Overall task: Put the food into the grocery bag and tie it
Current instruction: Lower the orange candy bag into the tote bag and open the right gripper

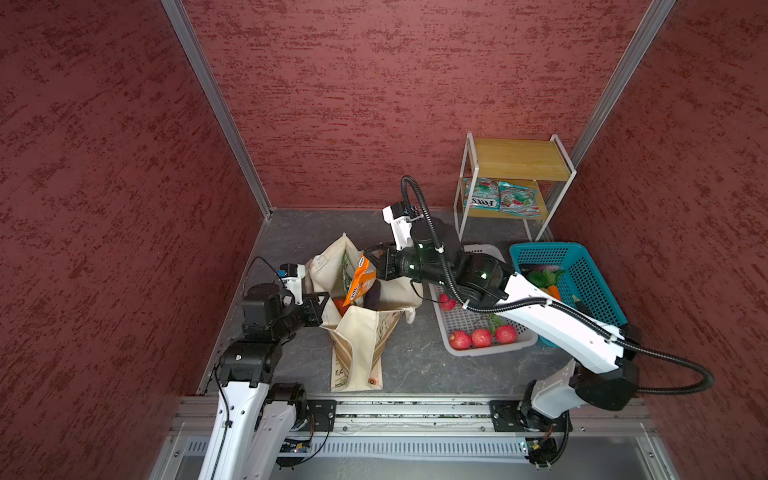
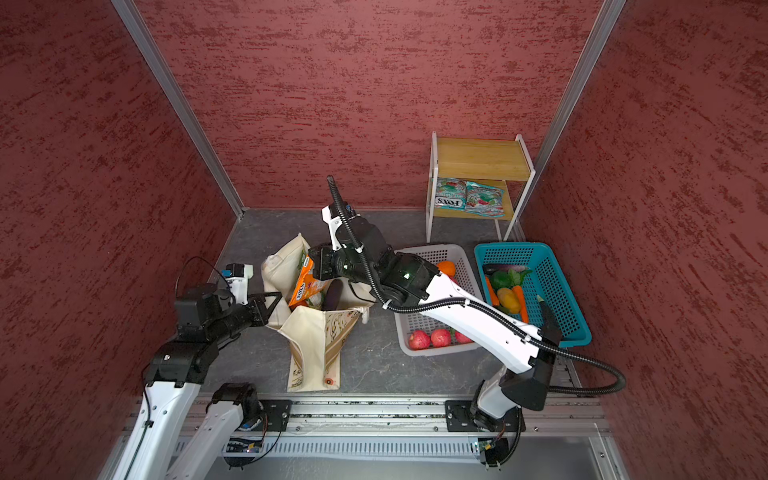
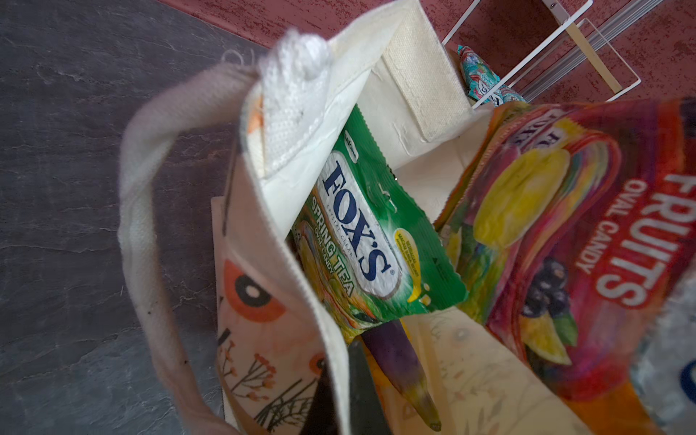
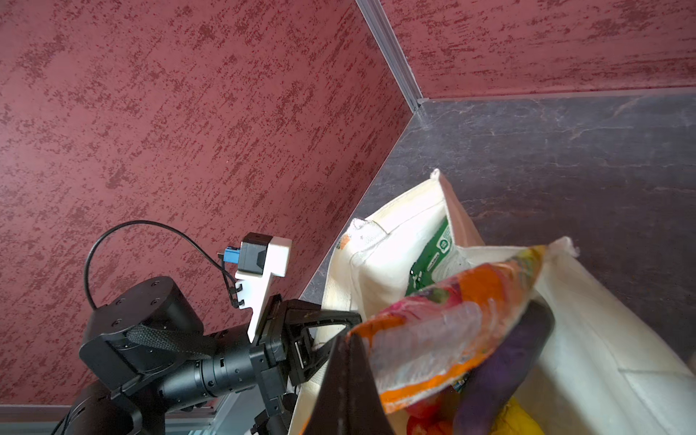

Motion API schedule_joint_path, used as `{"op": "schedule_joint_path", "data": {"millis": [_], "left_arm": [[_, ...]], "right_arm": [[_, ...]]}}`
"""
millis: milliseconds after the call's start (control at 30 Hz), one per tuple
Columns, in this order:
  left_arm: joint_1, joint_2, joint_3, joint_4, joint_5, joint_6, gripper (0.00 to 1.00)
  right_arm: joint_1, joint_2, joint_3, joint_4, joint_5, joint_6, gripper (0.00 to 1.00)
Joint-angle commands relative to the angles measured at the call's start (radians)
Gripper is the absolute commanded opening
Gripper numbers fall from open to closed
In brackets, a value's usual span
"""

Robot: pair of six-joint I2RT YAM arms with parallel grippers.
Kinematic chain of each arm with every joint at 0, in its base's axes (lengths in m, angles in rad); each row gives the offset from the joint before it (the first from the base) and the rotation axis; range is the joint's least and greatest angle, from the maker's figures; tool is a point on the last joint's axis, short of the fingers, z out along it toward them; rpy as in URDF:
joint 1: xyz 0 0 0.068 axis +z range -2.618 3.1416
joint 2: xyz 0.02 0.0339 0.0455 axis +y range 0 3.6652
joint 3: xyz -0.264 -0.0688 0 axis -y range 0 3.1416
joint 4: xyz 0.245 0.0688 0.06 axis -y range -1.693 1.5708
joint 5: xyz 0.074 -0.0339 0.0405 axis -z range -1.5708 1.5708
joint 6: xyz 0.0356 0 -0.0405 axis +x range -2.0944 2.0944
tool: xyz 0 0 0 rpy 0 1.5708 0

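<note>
left pincer (image 1: 325,296): clenched on the left rim of the grocery bag (image 1: 358,341), propping the mouth open

in the bag: green FOX'S Spring Tea packet (image 3: 361,233), purple eggplant (image 3: 395,350), a tomato (image 1: 340,306)

right pincer (image 1: 370,261): clamped on the top end of the orange FOX'S Fruits packet (image 1: 360,279), over the bag's mouth, reaching in from the bag's right

key bit: packet hangs below the pincer, long axis slanting down into the bag, lower end past the rim. I'd guess lower a touch, then let go. It's the right arm's job, since the left is busy

right of the bag: grey basket (image 1: 486,354) with red apples (image 1: 481,337), teal basket (image 1: 590,282) further right

behind the bag, to its right: shelf (image 1: 519,158), two more FOX'S packets (image 1: 503,197)
</note>
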Motion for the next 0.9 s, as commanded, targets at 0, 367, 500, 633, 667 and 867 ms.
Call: {"op": "schedule_joint_path", "data": {"millis": [0, 367, 500, 633, 667, 867], "left_arm": [[0.005, -0.006, 0.003, 0.019, 0.008, 0.011, 0.00], [0.003, -0.015, 0.003, 0.019, 0.006, 0.012, 0.00], [0.003, -0.017, 0.003, 0.020, 0.006, 0.011, 0.00], [0.003, -0.019, 0.003, 0.020, 0.005, 0.011, 0.00], [0.003, -0.019, 0.003, 0.020, 0.005, 0.011, 0.00], [0.003, -0.022, 0.003, 0.019, 0.002, 0.011, 0.00]], "right_arm": [[0.001, 0.011, -0.017, 0.033, 0.022, -0.016, 0.00], [-0.002, 0.074, -0.018, -0.069, 0.101, -0.049, 0.00], [-0.003, 0.099, -0.005, -0.100, 0.075, -0.054, 0.10], [-0.002, 0.108, 0.038, -0.142, 0.071, -0.064, 0.38], [-0.002, 0.104, 0.050, -0.154, 0.079, -0.069, 0.41], [-0.003, 0.052, 0.110, -0.243, 0.208, -0.093, 0.58]]}}
